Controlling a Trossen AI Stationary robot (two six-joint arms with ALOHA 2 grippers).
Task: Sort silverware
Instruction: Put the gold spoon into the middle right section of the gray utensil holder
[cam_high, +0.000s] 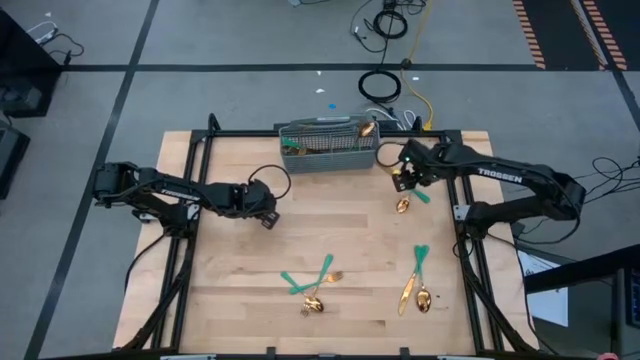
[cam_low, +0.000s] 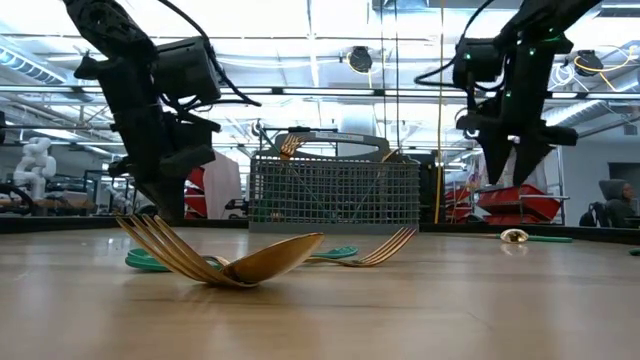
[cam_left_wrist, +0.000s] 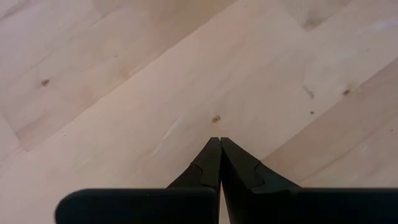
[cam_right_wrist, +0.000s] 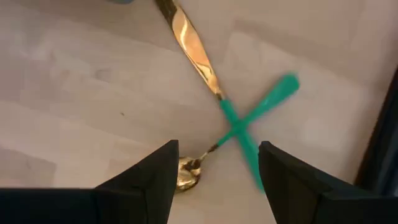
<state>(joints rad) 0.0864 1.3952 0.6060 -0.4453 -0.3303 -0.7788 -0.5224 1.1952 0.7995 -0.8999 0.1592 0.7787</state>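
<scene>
Table (cam_high: 240, 290): pale wood boards, framed by a black rail, with both arms reaching in from the sides.

Left arm (cam_high: 160, 190): stretched low across the table's left half, well away from any cutlery.

Right arm (cam_high: 510, 180): reaching in from the right edge toward the far right part of the table, just beside the basket.

Basket (cam_high: 328, 150): grey wire mesh, standing at the far edge in the middle; a gold piece (cam_high: 367, 129) pokes out at its right end, and something teal (cam_high: 291, 146) shows at its left end.

Left gripper (cam_left_wrist: 219, 152): fingers pressed tight together, nothing between them, tips pointing at bare wood.

Right gripper (cam_right_wrist: 214, 165): fingers part open, empty, poised over a crossed pair of utensils.

Crossed pair under the right gripper: a long gold piece with a teal handle (cam_right_wrist: 199, 59) and a small gold spoon (cam_right_wrist: 185, 174) (cam_high: 405, 200), their teal handles crossing in an X; in the high view they lie just right of the basket.

Front-left cluster (cam_high: 315, 285): teal-handled pieces, a fork and a spoon among them, overlapping near the front middle of the table; in the low view the gold fork tines (cam_low: 165, 240) and a spoon bowl (cam_low: 275, 258) sit right up close.

Front-right pair (cam_high: 415, 285): a teal-handled gold piece and a gold spoon lying side by side, near the right rail.
</scene>
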